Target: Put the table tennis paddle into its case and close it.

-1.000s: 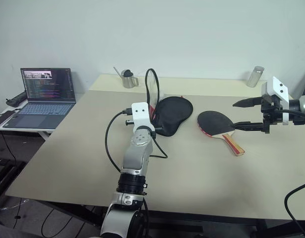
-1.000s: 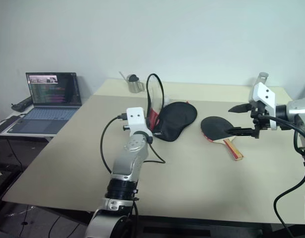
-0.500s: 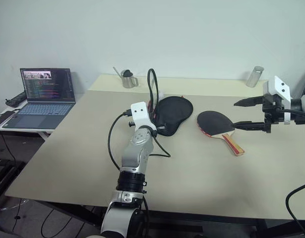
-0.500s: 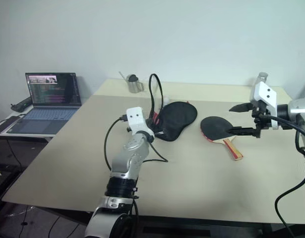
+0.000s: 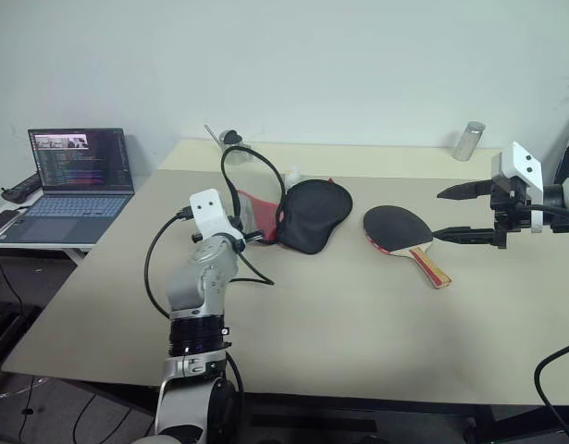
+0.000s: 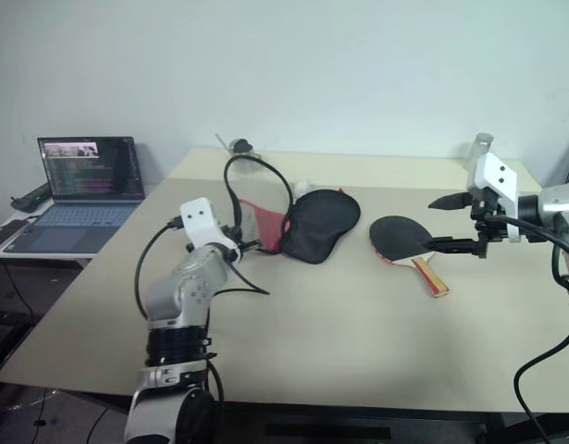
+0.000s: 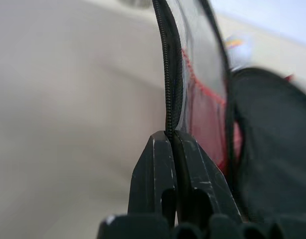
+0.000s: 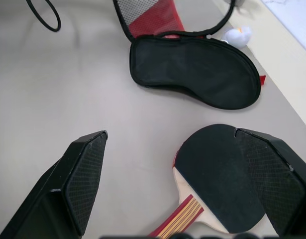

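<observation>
Tabletop (image 5: 340, 324) plain beige. Paddle (image 5: 396, 228): black round face, thin red edge, pale wood handle with red and yellow stripes. Case (image 5: 312, 213): black fabric inside, lifted flap red with a grey-white mesh patch, black zip edge. Both claws black-fingered, left claw (image 7: 173, 144), right claw (image 5: 462, 215) on a white housing; right pads cross-hatched. Laptop (image 5: 67, 180) dark grey, multicoloured text on dark screen.

Looks like a lab or office: bare pale wall (image 5: 358, 65), plain beige worktop (image 5: 340, 314), open laptop (image 5: 69, 176) running code on a side desk.
</observation>
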{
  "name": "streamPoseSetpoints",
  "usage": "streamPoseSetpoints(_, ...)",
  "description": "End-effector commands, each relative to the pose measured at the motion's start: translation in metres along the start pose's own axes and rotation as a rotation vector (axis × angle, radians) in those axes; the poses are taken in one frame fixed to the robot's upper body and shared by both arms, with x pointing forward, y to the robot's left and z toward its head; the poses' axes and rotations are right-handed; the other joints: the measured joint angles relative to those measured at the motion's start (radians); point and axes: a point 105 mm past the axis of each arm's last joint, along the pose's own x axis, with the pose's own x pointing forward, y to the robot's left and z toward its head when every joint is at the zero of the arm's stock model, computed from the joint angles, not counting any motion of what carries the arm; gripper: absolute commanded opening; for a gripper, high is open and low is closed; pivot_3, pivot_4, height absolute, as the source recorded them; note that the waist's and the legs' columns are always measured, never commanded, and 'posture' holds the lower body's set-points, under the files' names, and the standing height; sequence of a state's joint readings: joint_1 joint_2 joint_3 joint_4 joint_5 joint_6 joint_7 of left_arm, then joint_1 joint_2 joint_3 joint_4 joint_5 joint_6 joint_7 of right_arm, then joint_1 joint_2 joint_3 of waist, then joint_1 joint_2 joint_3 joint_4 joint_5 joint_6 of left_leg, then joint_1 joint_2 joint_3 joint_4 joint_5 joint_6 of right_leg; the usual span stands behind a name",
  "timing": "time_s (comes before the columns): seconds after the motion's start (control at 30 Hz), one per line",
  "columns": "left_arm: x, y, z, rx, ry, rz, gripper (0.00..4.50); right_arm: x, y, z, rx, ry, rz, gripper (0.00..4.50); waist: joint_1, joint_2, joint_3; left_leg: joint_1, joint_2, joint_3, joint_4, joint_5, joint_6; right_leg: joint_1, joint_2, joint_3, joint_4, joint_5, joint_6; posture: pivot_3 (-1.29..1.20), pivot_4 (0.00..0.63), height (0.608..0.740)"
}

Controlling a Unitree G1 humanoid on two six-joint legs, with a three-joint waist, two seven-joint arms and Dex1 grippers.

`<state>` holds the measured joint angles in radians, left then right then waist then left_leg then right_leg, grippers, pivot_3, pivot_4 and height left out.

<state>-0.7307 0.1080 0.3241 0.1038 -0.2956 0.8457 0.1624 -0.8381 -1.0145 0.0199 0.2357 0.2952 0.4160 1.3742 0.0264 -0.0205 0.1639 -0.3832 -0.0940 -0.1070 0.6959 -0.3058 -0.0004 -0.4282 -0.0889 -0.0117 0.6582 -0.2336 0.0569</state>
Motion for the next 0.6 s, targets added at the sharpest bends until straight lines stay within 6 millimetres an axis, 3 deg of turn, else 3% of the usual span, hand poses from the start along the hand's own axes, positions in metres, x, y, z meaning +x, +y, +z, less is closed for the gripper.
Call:
streamPoseSetpoints(0.03,-0.005,0.005,0.005,-0.014,0.023,-0.028,0.03,-0.008,-0.003,0.011,-0.039,-0.029,-0.027,4.5,-0.001,0.0,0.0,0.0,0.0,0.0,0.0,0.0,0.0,0.0,0.0,0.0,0.0,0.0,0.0,0.0,0.15,0.74)
streamPoseSetpoints(0.17,-0.006,0.002,0.0,-0.012,0.051,-0.058,0.03,-0.007,-0.002,0.011,-0.038,-0.032,-0.023,4.5,-0.001,0.0,0.0,0.0,0.0,0.0,0.0,0.0,0.0,0.0,0.0,0.0,0.0,0.0,0.0,0.0,0.15,0.74)
streamPoseSetpoints(0.27,-0.007,-0.011,-0.005,-0.018,0.068,-0.097,0.03,-0.006,-0.002,0.011,-0.037,-0.034,-0.021,4.5,-0.001,0.0,0.0,0.0,0.0,0.0,0.0,0.0,0.0,0.0,0.0,0.0,0.0,0.0,0.0,0.0,0.15,0.74)
streamPoseSetpoints(0.4,-0.008,-0.042,-0.015,-0.036,0.091,-0.175,0.03,-0.007,-0.002,0.012,-0.039,-0.034,-0.021,4.5,-0.001,0.0,0.0,0.0,0.0,0.0,0.0,0.0,0.0,0.0,0.0,0.0,0.0,0.0,0.0,0.0,0.15,0.74)
streamPoseSetpoints(0.6,-0.012,-0.063,-0.02,-0.008,0.09,-0.224,0.03,-0.01,-0.001,0.012,-0.04,-0.028,-0.026,4.5,-0.002,0.0,0.0,0.0,0.0,0.0,0.0,0.0,0.0,0.0,0.0,0.0,0.0,0.0,0.0,0.0,0.15,0.74)
